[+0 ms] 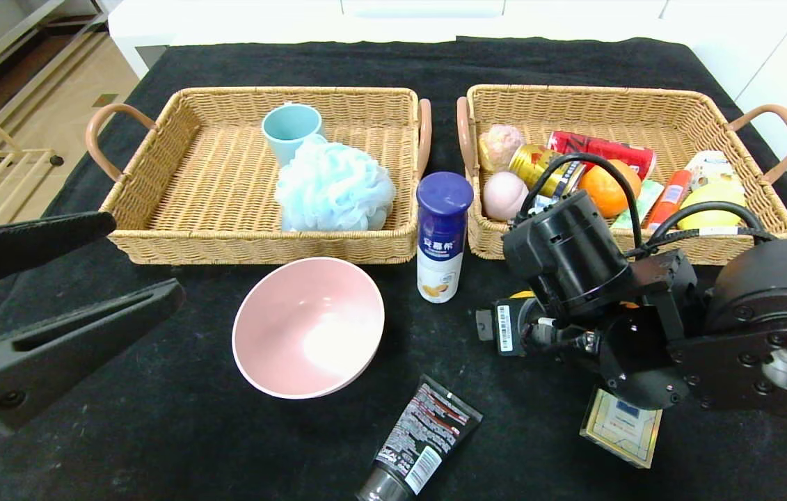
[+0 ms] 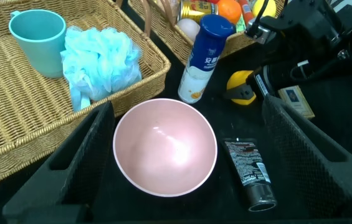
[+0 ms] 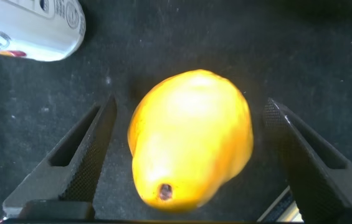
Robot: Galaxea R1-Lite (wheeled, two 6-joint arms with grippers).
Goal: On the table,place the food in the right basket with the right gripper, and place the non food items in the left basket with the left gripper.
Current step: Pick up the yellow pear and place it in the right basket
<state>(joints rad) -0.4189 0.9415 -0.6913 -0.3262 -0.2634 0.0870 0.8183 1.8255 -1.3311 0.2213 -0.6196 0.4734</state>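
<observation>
The right claw [image 3: 185, 155] hangs over the yellow pear-shaped fruit [image 3: 191, 146] on the bench [image 1: 177, 417] — jaws apart on either side, seemingly lined up to grip it for the right basket [image 1: 748, 122]. The left claw [image 2: 182, 155], likewise spread, hovers near the pink bowl [image 2: 165, 146].
</observation>
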